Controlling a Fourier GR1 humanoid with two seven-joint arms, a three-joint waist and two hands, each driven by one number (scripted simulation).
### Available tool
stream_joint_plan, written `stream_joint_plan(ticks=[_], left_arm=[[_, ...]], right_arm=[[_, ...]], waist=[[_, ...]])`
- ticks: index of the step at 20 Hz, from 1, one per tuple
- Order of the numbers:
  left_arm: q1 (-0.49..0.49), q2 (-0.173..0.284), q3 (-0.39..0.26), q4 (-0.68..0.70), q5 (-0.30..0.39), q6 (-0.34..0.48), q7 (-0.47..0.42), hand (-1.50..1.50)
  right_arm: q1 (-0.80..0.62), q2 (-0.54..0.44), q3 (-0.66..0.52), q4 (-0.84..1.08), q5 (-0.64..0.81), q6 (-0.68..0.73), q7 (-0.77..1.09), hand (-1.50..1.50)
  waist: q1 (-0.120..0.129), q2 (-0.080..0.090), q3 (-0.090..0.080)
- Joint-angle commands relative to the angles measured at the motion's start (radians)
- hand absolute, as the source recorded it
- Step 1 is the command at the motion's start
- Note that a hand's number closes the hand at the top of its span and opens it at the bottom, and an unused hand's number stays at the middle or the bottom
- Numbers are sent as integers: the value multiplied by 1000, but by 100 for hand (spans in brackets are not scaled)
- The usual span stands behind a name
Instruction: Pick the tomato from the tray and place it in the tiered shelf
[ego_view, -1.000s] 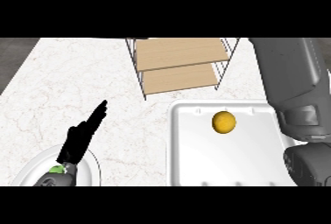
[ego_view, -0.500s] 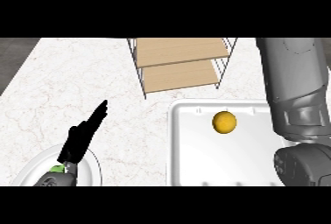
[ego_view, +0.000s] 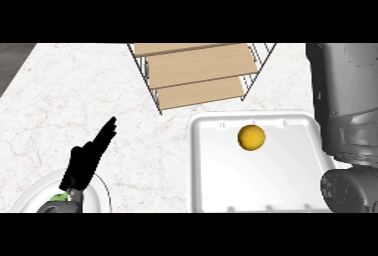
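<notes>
The tomato (ego_view: 251, 137), a small yellow-orange ball, lies in the far half of the white tray (ego_view: 221, 185) at the lower right. The tiered shelf (ego_view: 196, 75), wire-framed with wooden boards, stands just beyond the tray at the top centre. My left hand (ego_view: 87, 161) rests open at the lower left, fingers straight and pointing away, well clear of the tray. My right forearm (ego_view: 345, 110) runs up the right edge beside the tray; its hand is out of the picture.
A white plate (ego_view: 29, 200) with a small green thing (ego_view: 57, 197) on it sits at the lower left corner, under my left wrist. White marble counter (ego_view: 81, 90) stretches between the plate and the shelf. The counter's dark left edge shows at the top left.
My right forearm has edged slightly further right and still reaches the top of the view. The left hand, tomato and tray have stayed put.
</notes>
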Motion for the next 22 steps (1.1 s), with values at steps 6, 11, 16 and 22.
stream_joint_plan(ticks=[6, 11, 16, 22], left_arm=[[21, 1, 29, 36, -12, 26, -28, 0], [84, -14, 9, -15, -22, 32, -34, 0], [37, -5, 25, 6, -8, 0, -23, 0], [-2, 13, 52, 31, 4, -27, -9, 0]], right_arm=[[244, -169, -7, -237, -78, 200, 99, -150], [446, -192, -1, -475, -183, 386, 114, -150], [551, -277, -9, -547, -296, 489, 115, -150], [651, -381, -20, -563, -395, 604, 139, -150]], waist=[[-44, -7, 0], [-44, -9, 0], [-22, 0, 0], [-20, 1, 0]])
